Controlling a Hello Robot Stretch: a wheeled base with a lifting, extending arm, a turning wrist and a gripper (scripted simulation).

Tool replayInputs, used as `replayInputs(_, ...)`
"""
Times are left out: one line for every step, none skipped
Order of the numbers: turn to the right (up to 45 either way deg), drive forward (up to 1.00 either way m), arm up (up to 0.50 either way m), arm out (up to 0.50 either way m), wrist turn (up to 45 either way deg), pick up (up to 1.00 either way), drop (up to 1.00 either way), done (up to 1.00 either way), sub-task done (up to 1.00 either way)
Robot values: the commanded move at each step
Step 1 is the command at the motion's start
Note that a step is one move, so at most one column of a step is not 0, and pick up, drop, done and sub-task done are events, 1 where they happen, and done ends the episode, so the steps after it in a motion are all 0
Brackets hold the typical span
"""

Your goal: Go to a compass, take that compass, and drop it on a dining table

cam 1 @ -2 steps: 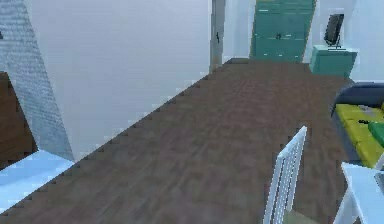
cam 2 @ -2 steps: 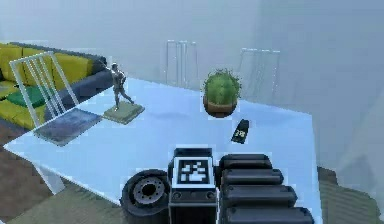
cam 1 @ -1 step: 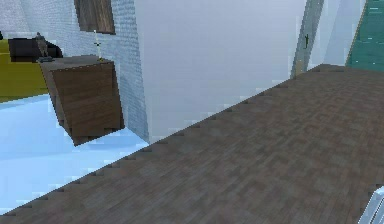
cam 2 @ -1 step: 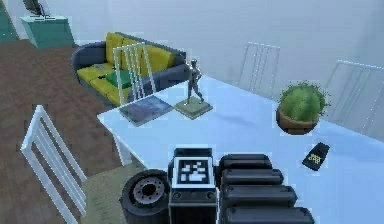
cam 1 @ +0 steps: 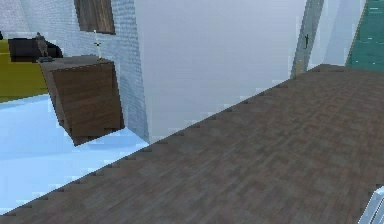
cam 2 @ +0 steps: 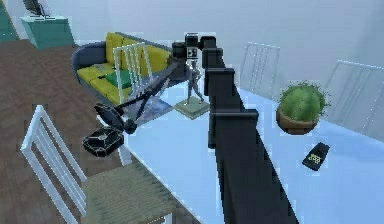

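Forward view, starting far left: got a yellow sofa tucked in the corner, then a brown wooden cabinet standing by a pale blue surface. Past that, plain white wall and dark wood floor reaching toward a doorway near the right edge.

Arm side view next. Top left, a teal cabinet. Bottom left, a white chair set at the pale blue tabletop. Just above that chair, hanging at the far end of the fingers: the compass, small and dark with a pale ring on its face, just off the tabletop's left edge and clear of chair and floor, so held. No telling apart or together for the fingers, honestly.

Behind them, a dark-framed sofa with yellow cushions. Toward the middle, a small statue on the tabletop, just beside the dark arm rising from the bottom edge. Further right, a potted plant and, lower down, a small dark flat gadget, both on the tabletop and well apart from the compass. Also more white chairs along the far side.
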Motion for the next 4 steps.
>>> replayInputs(0.0,0.0,0.0,0.0,45.0,0.0,0.0,0.0,0.0)
replayInputs(0.0,0.0,0.0,0.0,45.0,0.0,0.0,0.0,0.0)
replayInputs(0.0,0.0,0.0,0.0,45.0,0.0,0.0,0.0,0.0)
replayInputs(0.0,0.0,0.0,0.0,45.0,0.0,0.0,0.0,0.0)
